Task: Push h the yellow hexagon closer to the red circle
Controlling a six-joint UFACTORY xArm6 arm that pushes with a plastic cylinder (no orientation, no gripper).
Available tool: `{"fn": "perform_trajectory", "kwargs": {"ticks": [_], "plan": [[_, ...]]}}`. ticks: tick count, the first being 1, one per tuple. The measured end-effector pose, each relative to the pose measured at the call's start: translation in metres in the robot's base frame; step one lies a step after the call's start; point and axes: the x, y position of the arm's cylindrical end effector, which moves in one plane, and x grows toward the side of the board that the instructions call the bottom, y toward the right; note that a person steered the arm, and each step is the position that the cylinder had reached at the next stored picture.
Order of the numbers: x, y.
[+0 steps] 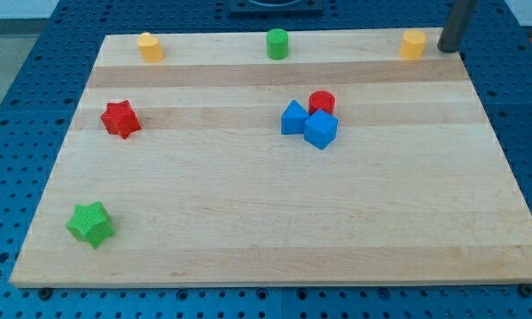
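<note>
A yellow block (413, 43) that looks like the hexagon stands near the board's top right corner. The red circle (322, 101) sits right of the board's middle, touching two blue blocks below it. My tip (448, 48) is at the board's top right edge, just to the right of the yellow hexagon with a small gap between them. The rod rises out of the view's top.
A blue block (293, 118) and a blue cube (321, 129) sit against the red circle. A green cylinder (277, 43) is at top centre and a second yellow block (149, 46) at top left. A red star (121, 119) is at the left and a green star (90, 223) at bottom left.
</note>
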Motion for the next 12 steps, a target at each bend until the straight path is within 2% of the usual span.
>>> {"fn": "perform_trajectory", "kwargs": {"ticks": [5, 7, 12], "plan": [[-0.001, -0.113], [0.022, -0.131], [0.063, -0.220]]}}
